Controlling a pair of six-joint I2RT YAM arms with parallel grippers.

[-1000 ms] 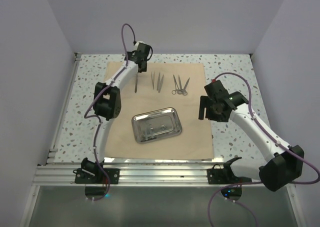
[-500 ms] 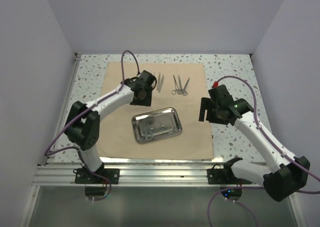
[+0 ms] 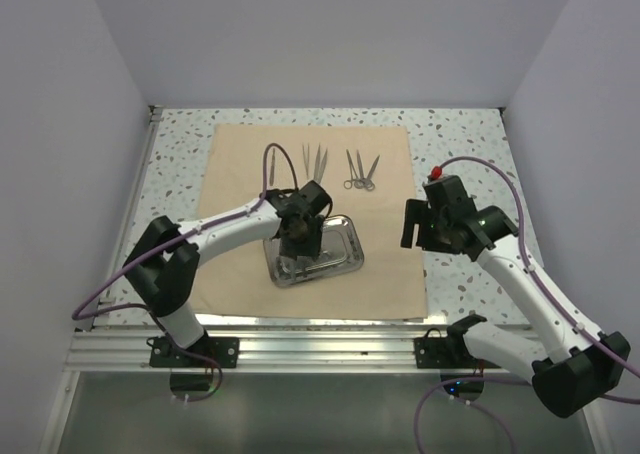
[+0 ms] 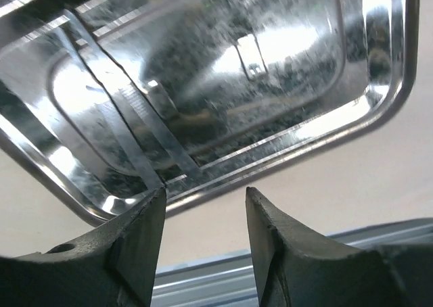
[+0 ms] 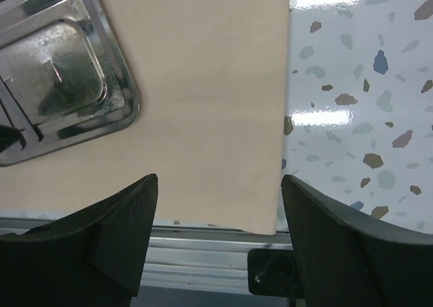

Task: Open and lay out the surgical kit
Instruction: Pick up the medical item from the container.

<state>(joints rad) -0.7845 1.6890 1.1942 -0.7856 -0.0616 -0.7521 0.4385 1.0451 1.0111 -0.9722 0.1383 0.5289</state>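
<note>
Hovering my left gripper [image 4: 203,205] over the steel tray [image 3: 352,242], I hold its jaws part-way apart with nothing between them. The tray sits near the middle of the spread tan cloth wrap [image 3: 240,164]. In the wrist view a slim pair of tweezers [image 4: 142,114] lies flat on the tray floor, running from 11 o'clock down toward my fingertips at 6 o'clock. As I judge it, this step is to lift that piece out, and doing it well means turning my jaws across its narrow width, coming straight down without clipping the tray's raised rim, and closing near its middle so it does not tip. It lies flat on polished steel, so I expect it to skate if one finger touches first. Tweezers [image 3: 316,161] and scissors [image 3: 358,171] lie in a row at 12 o'clock from the tray. My right gripper [image 5: 219,185] hangs at 3 o'clock over the cloth's edge, jaws wide and empty.
</note>
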